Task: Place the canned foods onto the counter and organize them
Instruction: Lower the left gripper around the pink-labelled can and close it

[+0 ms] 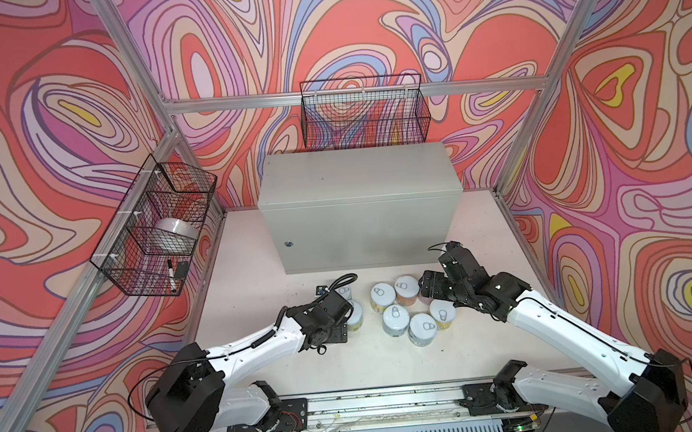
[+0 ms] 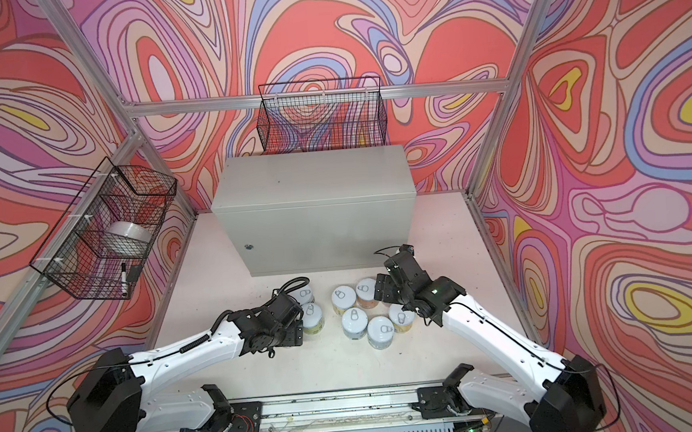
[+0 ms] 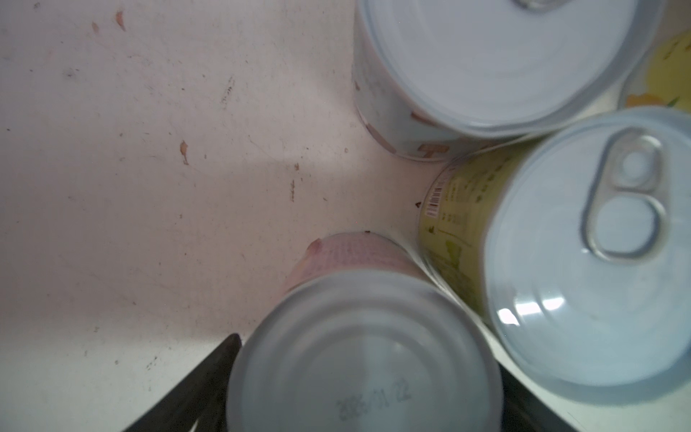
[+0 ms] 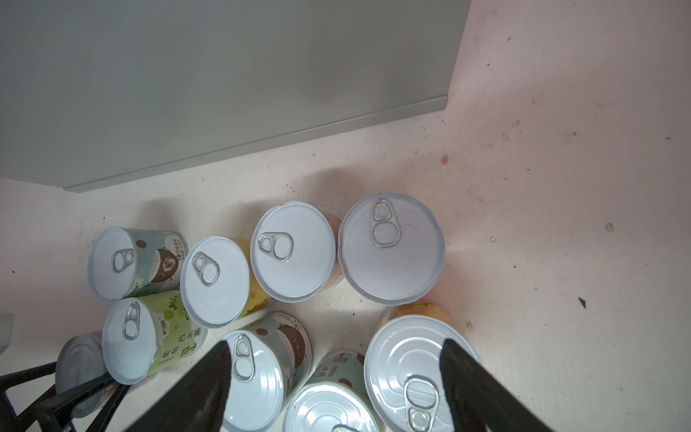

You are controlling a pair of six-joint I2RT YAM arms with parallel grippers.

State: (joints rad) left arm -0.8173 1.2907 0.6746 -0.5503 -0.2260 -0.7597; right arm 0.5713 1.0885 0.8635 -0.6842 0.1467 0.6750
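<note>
Several canned foods [image 1: 396, 320] stand clustered on the white table before the counter [image 1: 354, 174], whose top is bare in both top views. My left gripper [image 3: 374, 366] is closing around a pink can [image 3: 362, 336] that stands upside down, date stamp up, touching a green can [image 3: 583, 262]. In both top views the wrist hides that pink can. My right gripper [image 4: 336, 374] hangs open above the right side of the cluster, over a blue can [image 4: 258, 374] and an orange can [image 4: 411, 366], touching none. In a top view it shows at the cluster's right edge [image 2: 379, 292].
A black wire basket [image 1: 364, 111] hangs on the back wall above the counter. Another wire basket [image 1: 157, 226] on the left wall holds a tape roll [image 1: 176, 233] and a marker [image 1: 171, 275]. Aluminium frame posts border the table; the arms' base rail [image 1: 390, 401] runs along the front.
</note>
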